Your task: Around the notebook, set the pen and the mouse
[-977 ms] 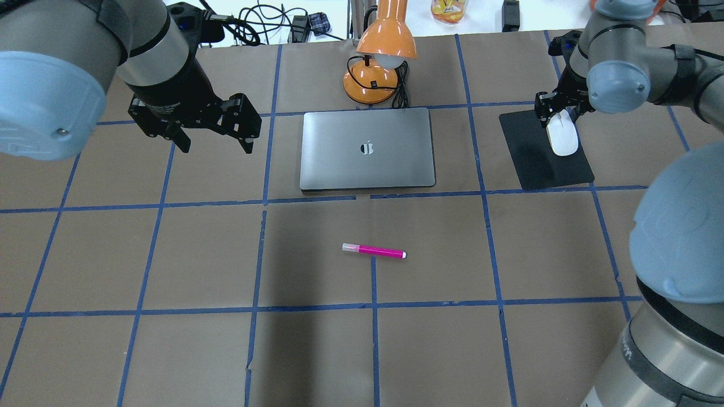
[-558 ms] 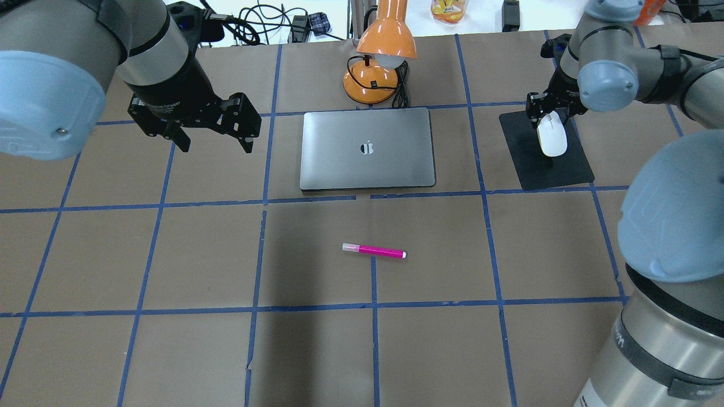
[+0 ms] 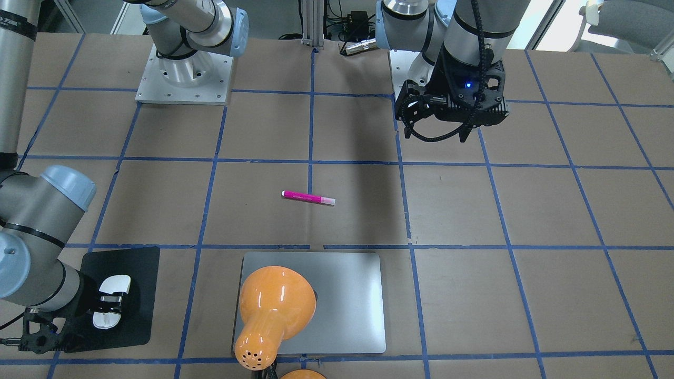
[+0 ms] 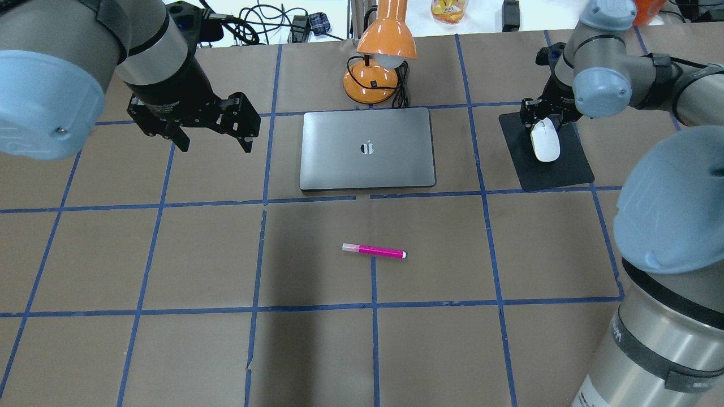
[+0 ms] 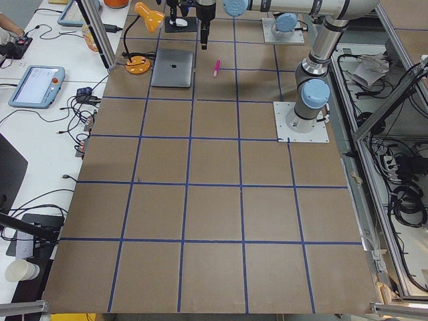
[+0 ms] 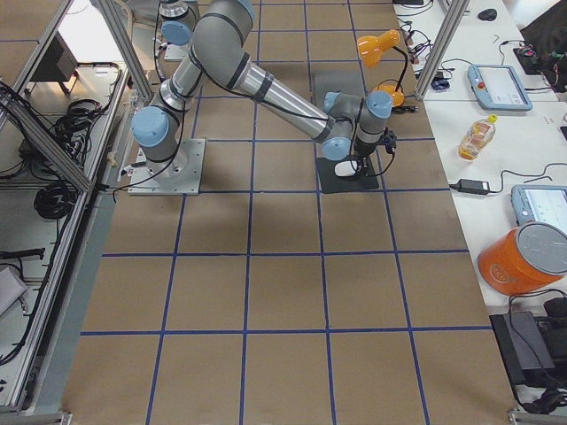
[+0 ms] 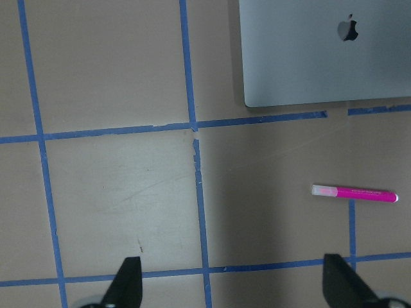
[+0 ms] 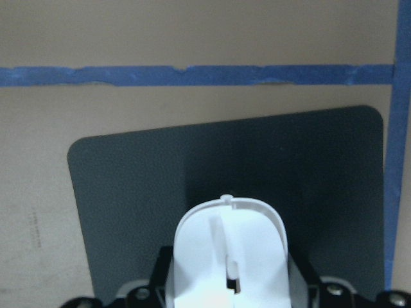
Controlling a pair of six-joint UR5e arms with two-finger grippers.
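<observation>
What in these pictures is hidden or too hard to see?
Front-facing view: the lamp shade covers part of the notebook.
Right wrist view: the bottom edge cuts off the mouse; whether it touches the black mat is unclear.
Left side view: the pen is too small for detail.

Pink pen [image 4: 373, 251] lying flat, white mouse [image 4: 546, 141] being released, closed silver notebook [image 4: 390, 164]

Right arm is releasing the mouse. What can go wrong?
1. The right gripper is releasing the glossy mouse on the black mat; it may slip.
2. The lamp stands close behind the notebook; the arm might clip it.
3. The slim pen may roll when the open left gripper closes.
</observation>
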